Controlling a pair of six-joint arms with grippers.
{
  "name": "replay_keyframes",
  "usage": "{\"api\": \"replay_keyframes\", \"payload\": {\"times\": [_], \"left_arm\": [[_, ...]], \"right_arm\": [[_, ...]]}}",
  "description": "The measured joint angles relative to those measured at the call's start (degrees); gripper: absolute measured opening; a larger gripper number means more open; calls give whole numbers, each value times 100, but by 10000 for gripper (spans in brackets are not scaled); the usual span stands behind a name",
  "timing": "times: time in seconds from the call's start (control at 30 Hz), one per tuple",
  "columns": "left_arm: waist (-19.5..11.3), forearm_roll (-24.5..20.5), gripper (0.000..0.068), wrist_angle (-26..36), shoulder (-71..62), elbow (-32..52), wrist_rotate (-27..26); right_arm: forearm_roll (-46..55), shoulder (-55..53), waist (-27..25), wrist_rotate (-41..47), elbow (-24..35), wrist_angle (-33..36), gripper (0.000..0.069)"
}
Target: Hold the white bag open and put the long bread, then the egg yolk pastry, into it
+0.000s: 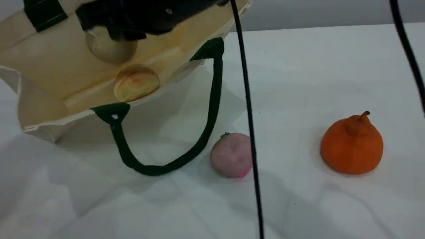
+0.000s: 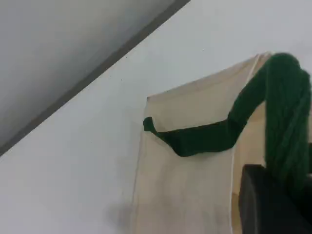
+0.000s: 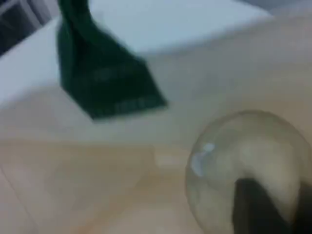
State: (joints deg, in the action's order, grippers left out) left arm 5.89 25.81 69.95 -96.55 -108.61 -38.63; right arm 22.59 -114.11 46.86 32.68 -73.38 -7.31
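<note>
Room lies wide at the right and bottom of the scene view. The table (image 1: 315, 66) runs bare to its far edge at the upper right, carrying only a pink ball (image 1: 231, 155) at lower centre and an orange fruit (image 1: 352, 146) well apart at right. Two black cables (image 1: 247, 116) cross the frame from the top, one to the bottom and the other to the right edge.

The white bag (image 1: 49, 73) fills the upper left, mouth gaping, with its near strap (image 1: 212, 99) looped on the table near the pink ball. Inside, the long bread (image 1: 136, 83) shows its swirled end. The egg yolk pastry (image 1: 109, 48) is within the mouth, directly under the right gripper (image 1: 116, 33) and touching a fingertip (image 3: 253, 204); those jaws grip it. The left gripper (image 2: 275, 195) holds the white bag, clamped on its far strap (image 2: 282, 122).
</note>
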Motion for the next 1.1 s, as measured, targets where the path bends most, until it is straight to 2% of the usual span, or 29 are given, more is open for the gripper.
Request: {"api": "replay_keyframes", "payload": {"times": [0.13,0.23,0.33,0.4,0.63,0.83,1.1], "left_arm": [[0,-15,78,0,0,0,-6],[0,-31,78,0,0,0,0],[0,-31,78,9,0,0,0],[0,-31,78,9,0,0,0],[0,-16,78,4,0,0,0],[0,-10,78,4,-11,0,14],[0,-15,78,4,-11,0,14]], "right_arm": [[6,3,-18,0,-115,82,300],[2,3,-89,-4,-136,397,442],[2,33,-228,-4,-136,776,534],[0,113,-325,-4,-136,1033,563],[271,703,-756,-10,-136,2005,579],[1036,1348,-811,-8,-136,3094,579],[2077,2072,-1032,999,-136,4386,556]]}}
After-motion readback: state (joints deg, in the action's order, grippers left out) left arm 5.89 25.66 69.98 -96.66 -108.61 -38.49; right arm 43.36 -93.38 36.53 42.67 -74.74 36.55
